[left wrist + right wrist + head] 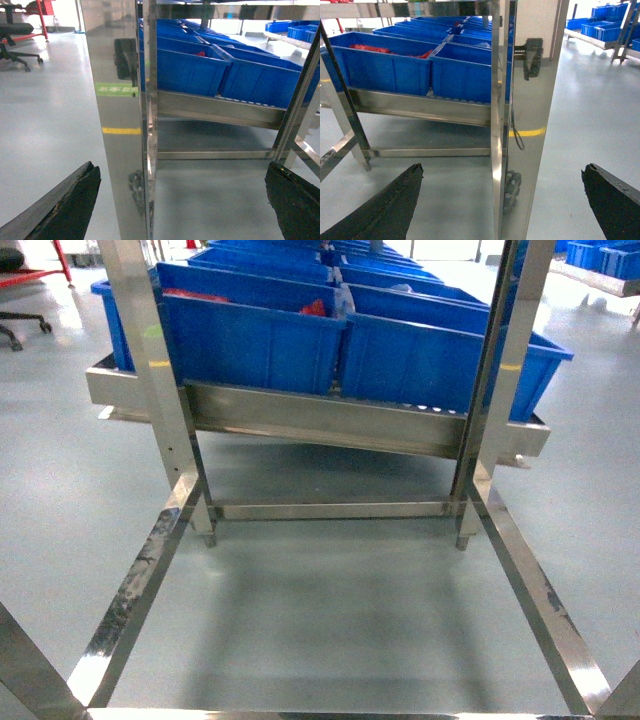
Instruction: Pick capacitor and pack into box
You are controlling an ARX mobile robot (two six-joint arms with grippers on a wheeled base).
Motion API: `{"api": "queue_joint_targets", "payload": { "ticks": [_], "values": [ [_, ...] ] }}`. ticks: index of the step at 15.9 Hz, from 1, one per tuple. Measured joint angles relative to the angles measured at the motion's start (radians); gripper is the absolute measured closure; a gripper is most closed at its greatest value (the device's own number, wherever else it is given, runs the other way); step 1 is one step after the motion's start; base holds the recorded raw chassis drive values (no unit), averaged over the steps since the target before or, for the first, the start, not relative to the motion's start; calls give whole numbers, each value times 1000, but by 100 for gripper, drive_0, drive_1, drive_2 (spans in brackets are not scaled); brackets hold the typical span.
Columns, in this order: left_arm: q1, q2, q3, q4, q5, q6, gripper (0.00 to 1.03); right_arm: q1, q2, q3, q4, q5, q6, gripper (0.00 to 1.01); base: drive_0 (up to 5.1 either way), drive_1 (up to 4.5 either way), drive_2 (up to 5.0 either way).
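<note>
- The left claw (182, 200) is spread wide: in the left wrist view its two dark fingers (65, 210) sit at the lower corners with nothing between them but grey floor (50, 110) and a steel upright (117, 125).
- The right claw (502, 200) is likewise agape and empty, its dark fingers (380, 210) at the bottom corners of the right wrist view, a second steel post (530, 125) rising between them.
- Neither claw shows in the head view.
- Blue bins (250, 340) stand in rows on a steel rack (320, 420), filling it to its front edge.
- Red items (367, 48) lie in the left front bin; too small to tell whether any is the capacitor.
- The pink box appears in no view.
- A yellow strip is on the right post.
</note>
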Motion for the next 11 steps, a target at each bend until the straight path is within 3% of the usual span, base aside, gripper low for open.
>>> {"api": "queue_joint_targets", "payload": {
  "ticks": [11],
  "values": [
    [0,0,0,0,0,0,5,0,0,0,0,0,0,3,0,0,0]
  ]
}}
